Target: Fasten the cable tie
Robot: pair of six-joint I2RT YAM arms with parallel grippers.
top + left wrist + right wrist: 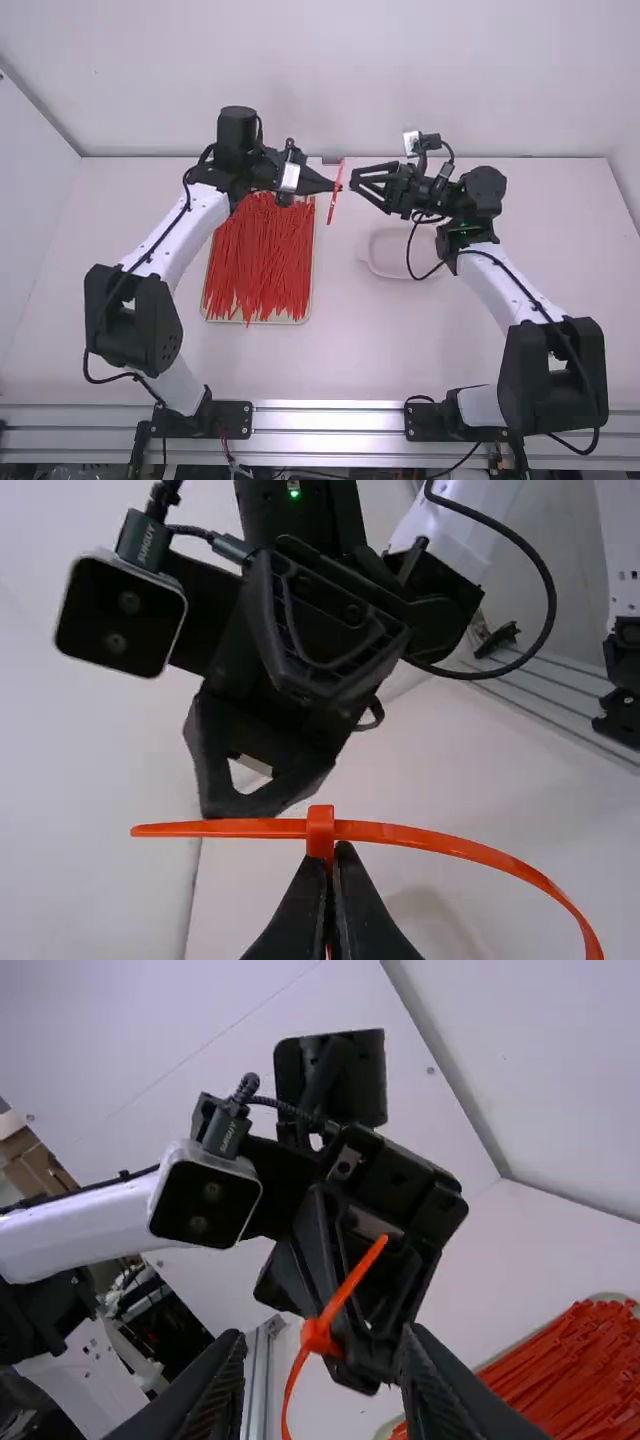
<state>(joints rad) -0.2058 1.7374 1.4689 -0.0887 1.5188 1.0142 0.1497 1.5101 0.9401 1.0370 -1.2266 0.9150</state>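
Raised near the pile of loose red cable ties [262,255], the left black gripper [331,868] pinches one thin red plastic cable tie [320,830] by its head. The right black gripper [356,187], spread wide beside it, should likely grip the tail squarely.

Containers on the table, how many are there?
2. A flat tray holding the pile of red cable ties lies on the left; a white dish sits right of it. The arms may hide others.
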